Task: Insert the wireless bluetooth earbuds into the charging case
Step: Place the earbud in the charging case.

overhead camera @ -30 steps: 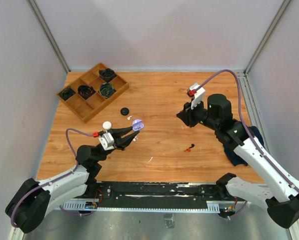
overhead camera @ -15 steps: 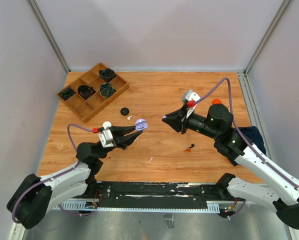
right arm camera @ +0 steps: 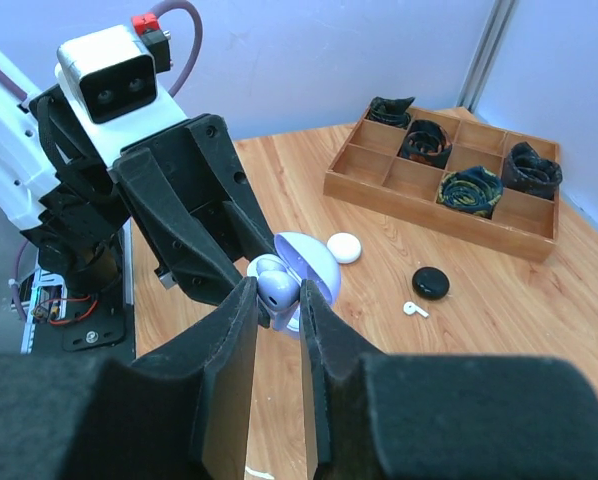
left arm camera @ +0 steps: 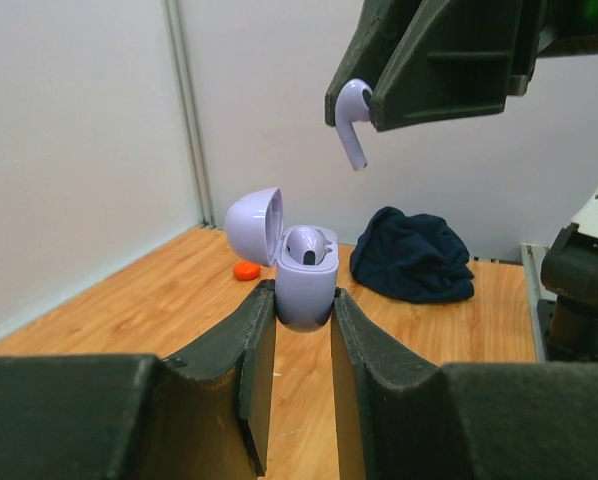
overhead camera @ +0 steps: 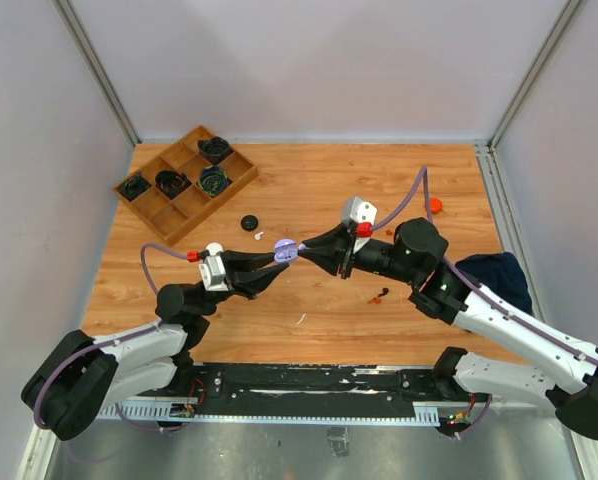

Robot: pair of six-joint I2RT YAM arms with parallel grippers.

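Observation:
My left gripper (left arm camera: 304, 305) is shut on a pale purple charging case (left arm camera: 307, 290), held off the table with its lid (left arm camera: 254, 225) swung open. One purple earbud (left arm camera: 307, 245) sits in the case. My right gripper (right arm camera: 277, 290) is shut on a second pale purple earbud (right arm camera: 277, 287), stem pointing down, and holds it just above and to the right of the case (right arm camera: 314, 265). In the top view the two grippers meet tip to tip over the table's middle, at the case (overhead camera: 285, 252).
A white earbud (overhead camera: 259, 236), a black round case (overhead camera: 248, 222) and a white round case (right arm camera: 345, 247) lie behind the left gripper. Small red and black earbuds (overhead camera: 381, 294) lie under the right arm. A wooden tray (overhead camera: 184, 180) of rolled-up cloths stands back left. A dark cloth (overhead camera: 494, 275) lies right.
My right arm has swung left and up from the right side, carrying the purple earbud to the open case. The left gripper has shifted slightly right with the case.

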